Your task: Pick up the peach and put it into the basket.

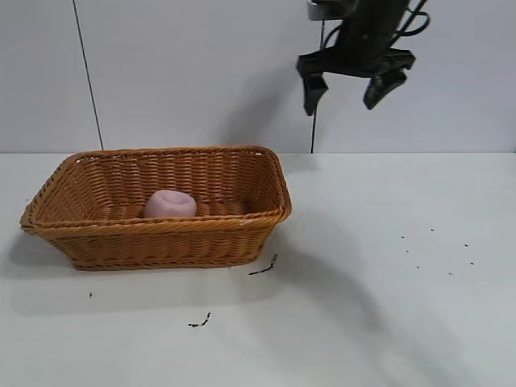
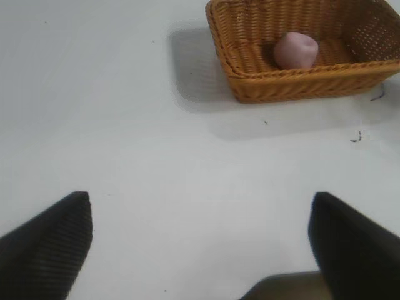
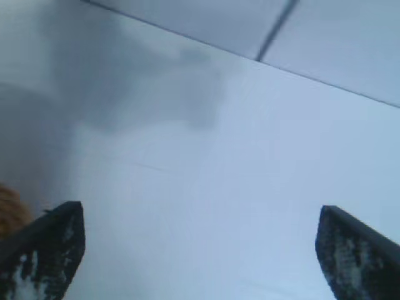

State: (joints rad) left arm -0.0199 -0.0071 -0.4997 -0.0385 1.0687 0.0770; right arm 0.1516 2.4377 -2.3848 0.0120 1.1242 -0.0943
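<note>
Both sets of my jaws stand spread and empty: my right gripper [image 1: 345, 90] hangs high above the table [image 1: 387, 306], beside the basket [image 1: 121, 242]; my left gripper [image 2: 200, 240] hovers over bare tabletop. Peach [image 1: 170, 205] sits inside the basket. Little can go wrong, I judge, unless a descending arm clips the rim. My left arm is hidden in the exterior view.
</note>
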